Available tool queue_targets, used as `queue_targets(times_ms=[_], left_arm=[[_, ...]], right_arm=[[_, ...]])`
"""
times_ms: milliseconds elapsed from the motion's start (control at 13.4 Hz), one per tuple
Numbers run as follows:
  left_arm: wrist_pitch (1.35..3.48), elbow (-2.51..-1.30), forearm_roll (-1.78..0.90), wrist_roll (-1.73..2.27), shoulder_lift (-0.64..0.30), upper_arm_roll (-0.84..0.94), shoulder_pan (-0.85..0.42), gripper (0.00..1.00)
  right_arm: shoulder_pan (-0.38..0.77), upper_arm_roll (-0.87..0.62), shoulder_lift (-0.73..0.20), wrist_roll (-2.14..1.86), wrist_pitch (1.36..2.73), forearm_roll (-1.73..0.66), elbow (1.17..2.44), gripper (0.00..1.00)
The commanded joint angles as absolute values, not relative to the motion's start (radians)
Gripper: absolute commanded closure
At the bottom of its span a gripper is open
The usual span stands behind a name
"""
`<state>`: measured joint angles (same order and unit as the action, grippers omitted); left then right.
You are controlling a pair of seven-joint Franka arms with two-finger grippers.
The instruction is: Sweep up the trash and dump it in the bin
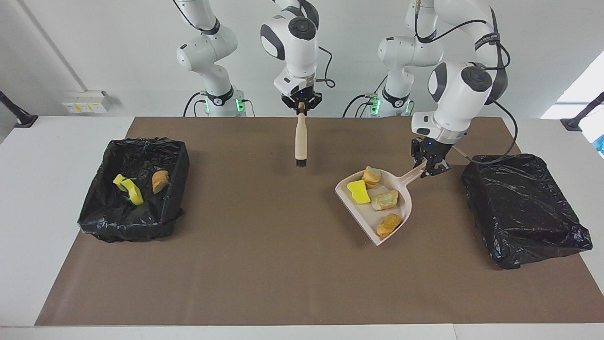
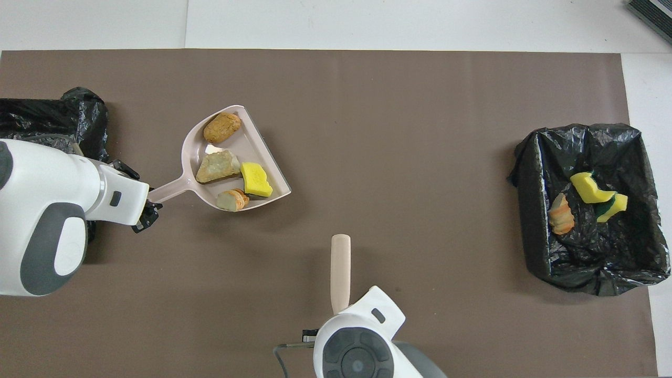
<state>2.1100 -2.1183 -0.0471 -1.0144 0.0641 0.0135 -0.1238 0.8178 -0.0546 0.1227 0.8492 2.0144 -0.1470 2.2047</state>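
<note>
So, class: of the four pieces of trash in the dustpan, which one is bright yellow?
The flat yellow sponge chunk beside the sliced roll in the dustpan. The other three are tan or orange-brown, bread-like.

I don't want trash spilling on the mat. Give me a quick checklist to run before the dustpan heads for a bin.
1. Left hand shut on the dustpan handle: ok.
2. Four pieces of trash lie inside the dustpan, none over its rim: ok.
3. Dustpan raised off the mat: ok, its shadow lies apart from it.
4. Right hand holds the brush up near the robots, away from the dustpan: ok.
5. Bin at the left arm's end ready to take trash: not ok, black plastic covers its top.
6. Open bin at the right arm's end has room: ok, only three pieces in it.
</note>
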Motion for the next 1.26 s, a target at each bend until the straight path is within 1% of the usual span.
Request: queue_targets(times_ms=[0, 149, 298, 372, 446, 521, 670, 744, 818, 967, 1116, 1190], left_arm=[[2.007, -2.039, -0.093, -1.142, 0.08, 0.015, -0.017, 1.0], [1.904, -1.958, -0.095, -1.216, 0.071, 0.014, 0.059, 1.0], [1.881, -1.901, -0.095, -1.31, 0.06, 0.014, 0.13, 1.0], [1.879, -1.87, -0.095, -1.356, 0.039, 0.014, 0.176, 1.0], [1.878, -1.83, -0.095, -1.412, 0.016, 0.014, 0.21, 1.0], [1.879, -1.794, -0.097, -1.452, -0.007, 0.014, 0.244, 1.0], [1.873, -1.753, -0.112, -1.503, -0.029, 0.014, 0.281, 1.0], [1.864, -1.734, -0.109, -1.508, -0.037, 0.012, 0.299, 1.0], [1.833, -1.695, -0.1, -1.509, -0.063, 0.014, 0.339, 1.0], [1.761, -1.574, -0.097, -1.57, -0.132, 0.014, 0.395, 1.0], [1.709, -1.502, -0.059, -1.613, -0.187, 0.011, 0.406, 1.0], [1.697, -1.464, -0.034, -1.658, -0.216, 0.011, 0.434, 1.0]], right_arm=[[0.893, -0.051, 0.051, 0.934, 2.138, -0.164, 2.209, 1.0], [0.966, -0.052, -0.038, 0.951, 2.17, -0.143, 2.185, 1.0], [0.986, -0.052, -0.073, 0.989, 2.206, -0.129, 2.18, 1.0], [0.985, -0.052, -0.078, 0.985, 2.195, -0.12, 2.168, 0.86], [0.983, -0.052, -0.08, 0.983, 2.184, -0.106, 2.155, 0.16], [0.985, -0.052, -0.08, 0.98, 2.146, -0.068, 2.132, 0.0], [0.954, -0.048, -0.068, 0.938, 2.025, -0.049, 2.048, 0.0], [0.921, -0.043, -0.049, 0.893, 1.964, -0.049, 2.005, 0.0], [0.878, -0.04, -0.026, 0.832, 1.9, -0.049, 1.972, 0.0], [0.786, -0.037, 0.017, 0.674, 1.785, -0.051, 1.919, 0.0], [0.711, -0.035, 0.018, 0.55, 1.694, -0.049, 1.846, 0.0], [0.665, -0.035, 0.018, 0.494, 1.663, -0.049, 1.813, 0.0]])
